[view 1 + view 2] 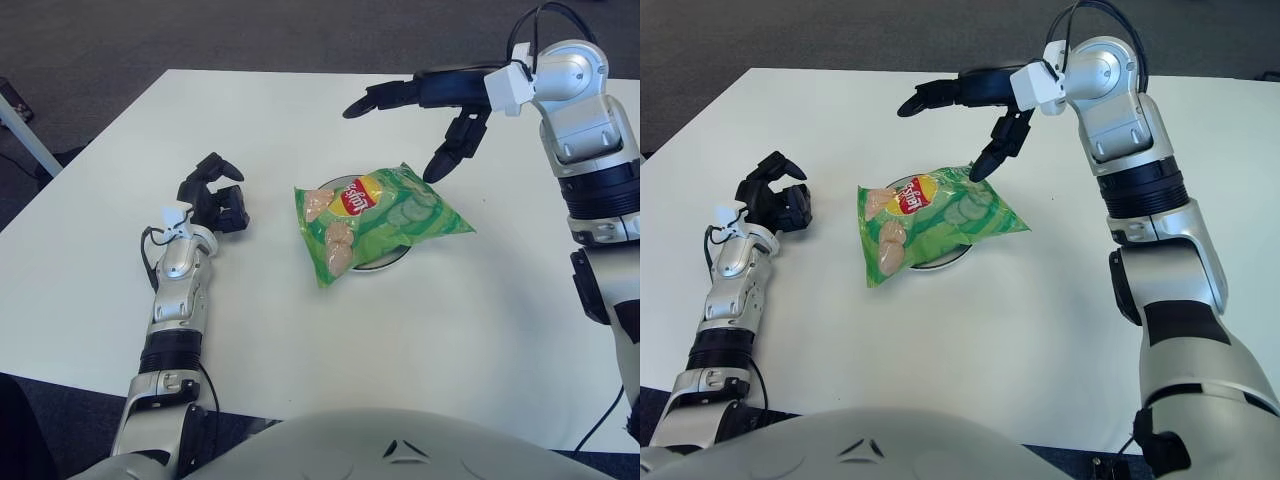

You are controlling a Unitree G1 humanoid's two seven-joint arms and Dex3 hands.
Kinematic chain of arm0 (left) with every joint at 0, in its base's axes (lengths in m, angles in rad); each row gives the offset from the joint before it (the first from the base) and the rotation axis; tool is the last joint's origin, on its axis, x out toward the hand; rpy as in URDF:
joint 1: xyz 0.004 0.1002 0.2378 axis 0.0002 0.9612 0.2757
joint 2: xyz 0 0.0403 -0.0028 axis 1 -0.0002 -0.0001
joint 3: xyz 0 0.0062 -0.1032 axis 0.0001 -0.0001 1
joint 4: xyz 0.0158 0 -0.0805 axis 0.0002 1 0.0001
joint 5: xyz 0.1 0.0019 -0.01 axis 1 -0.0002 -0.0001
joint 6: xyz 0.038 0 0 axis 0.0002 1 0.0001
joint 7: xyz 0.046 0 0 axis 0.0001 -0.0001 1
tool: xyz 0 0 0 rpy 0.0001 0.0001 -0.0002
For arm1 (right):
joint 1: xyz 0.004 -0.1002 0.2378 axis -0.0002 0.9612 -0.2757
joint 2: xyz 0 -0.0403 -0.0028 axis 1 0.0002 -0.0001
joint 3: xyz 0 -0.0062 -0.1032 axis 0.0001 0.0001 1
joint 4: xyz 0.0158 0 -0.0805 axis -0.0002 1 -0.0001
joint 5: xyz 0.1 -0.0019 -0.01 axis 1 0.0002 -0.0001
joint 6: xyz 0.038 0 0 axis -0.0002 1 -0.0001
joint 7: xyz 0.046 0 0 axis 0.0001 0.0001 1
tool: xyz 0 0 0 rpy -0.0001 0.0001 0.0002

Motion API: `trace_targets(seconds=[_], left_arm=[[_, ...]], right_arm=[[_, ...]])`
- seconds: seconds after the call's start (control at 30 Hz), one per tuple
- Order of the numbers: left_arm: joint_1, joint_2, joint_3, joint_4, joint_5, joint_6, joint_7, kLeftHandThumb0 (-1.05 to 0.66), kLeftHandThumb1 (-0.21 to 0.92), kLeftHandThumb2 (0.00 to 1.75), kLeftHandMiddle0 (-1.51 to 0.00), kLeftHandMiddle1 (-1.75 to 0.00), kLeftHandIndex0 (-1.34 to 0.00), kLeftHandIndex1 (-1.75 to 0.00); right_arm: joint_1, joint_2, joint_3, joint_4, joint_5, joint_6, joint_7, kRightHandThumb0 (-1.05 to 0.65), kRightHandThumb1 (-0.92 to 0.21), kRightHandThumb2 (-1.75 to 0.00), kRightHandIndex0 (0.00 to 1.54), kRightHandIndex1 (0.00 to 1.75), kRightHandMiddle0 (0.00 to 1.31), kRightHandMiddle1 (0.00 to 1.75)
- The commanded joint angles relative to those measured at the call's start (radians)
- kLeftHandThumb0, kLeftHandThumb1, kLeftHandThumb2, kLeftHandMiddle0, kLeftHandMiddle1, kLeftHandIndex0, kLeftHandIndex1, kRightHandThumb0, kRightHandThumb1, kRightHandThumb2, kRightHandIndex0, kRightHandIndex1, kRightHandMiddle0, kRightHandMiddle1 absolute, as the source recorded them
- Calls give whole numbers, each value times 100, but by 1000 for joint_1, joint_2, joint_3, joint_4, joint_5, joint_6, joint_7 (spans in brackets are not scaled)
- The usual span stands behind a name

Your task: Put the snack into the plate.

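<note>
Green snack bag lying across the plate, both hands off it

On the white counter (300,360), the left hand (213,203) shows left of the plate, fingers curled and clenched on nothing; the snack bag (375,220) lies flat over the plate (392,260), covering most of it; the right hand (425,115) hangs above the bag's far right corner, fingers spread, released and holding nothing

One snack bag (375,218), one plate (385,262), two hands
</note>
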Motion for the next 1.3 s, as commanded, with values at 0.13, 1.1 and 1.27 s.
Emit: trace_targets(seconds=[0.13, 1.1, 1.27], left_arm=[[93, -59, -8, 101, 0, -7, -7, -52, 21, 144, -132, -175, -70, -175], [80, -46, 7, 127, -1, -22, -14, -52, 22, 144, -132, -175, -69, -175], [78, -48, 10, 132, 8, -27, -9, -52, 22, 143, -132, -175, -69, -175]], right_arm=[[-29, 18, 12, 15, -13, -12, -12, -104, -68, -43, 0, 0, 0, 25], [502, 357, -488, 24, 198, 217, -863, -35, -92, -52, 29, 120, 19, 175], [509, 359, -483, 12, 206, 246, -888, -35, -92, -52, 31, 121, 19, 175]])
